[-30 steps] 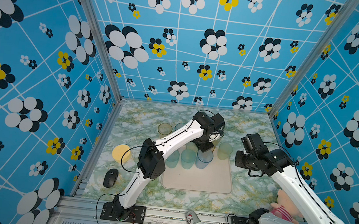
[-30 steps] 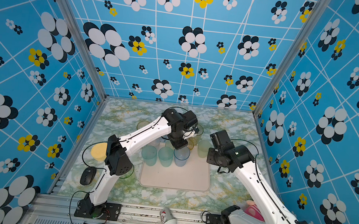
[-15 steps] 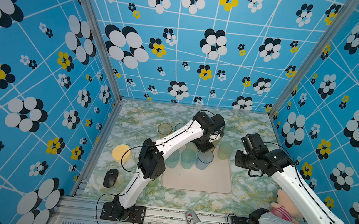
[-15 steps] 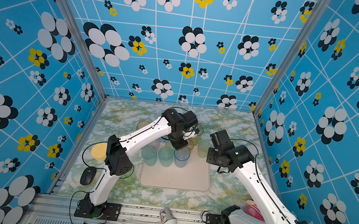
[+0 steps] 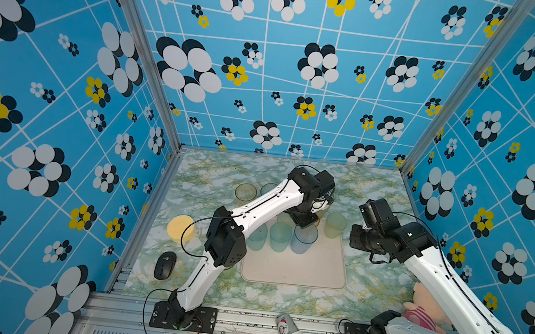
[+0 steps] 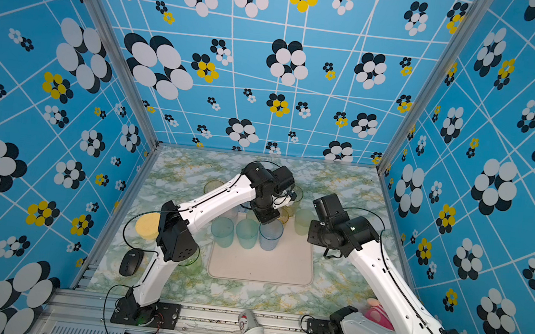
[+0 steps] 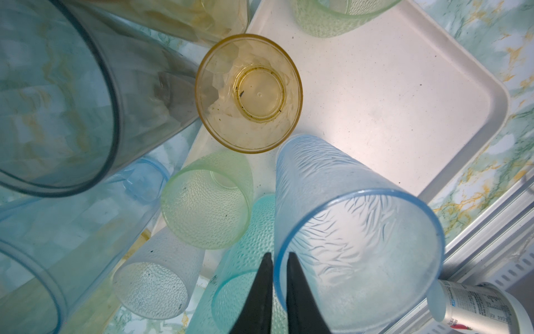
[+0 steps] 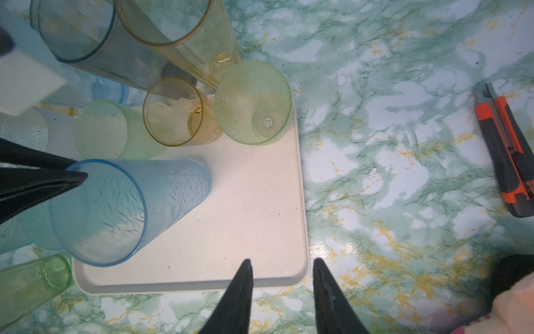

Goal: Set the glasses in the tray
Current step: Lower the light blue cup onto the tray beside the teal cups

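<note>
**Q:** While the left fingers [image 7: 263, 289] hang over the tray [image 7: 390, 86], what have they got?

**A:** They sit close together astride the rim of the tall blue glass [image 7: 346, 231], one inside and one outside. I cannot tell whether they pinch it or only flank it. That glass stands upright in the tray.

**Q:** And the right fingers [image 8: 239, 295]?

**A:** They are spread apart with nothing between them, above the tray's rim near one corner.

**Q:** Which other glasses are in the tray?

**A:** A short amber glass [image 7: 248, 92] stands there, with a pale green glass [image 7: 208, 199] beside it. A dimpled green glass [image 8: 254, 101] stands at a far corner, and a teal glass [image 5: 280, 237] is just beside the blue one.

**Q:** Which are outside it?

**A:** A tall smoky glass [image 8: 86, 37] and a tall amber glass [image 8: 179, 29] stand on the desk [image 8: 390, 130] just past the far rim. A yellowish glass [image 5: 245, 192] stands farther left. A bright green glass [image 8: 31, 277] is on the desk just beside a near corner of the tray.
</note>
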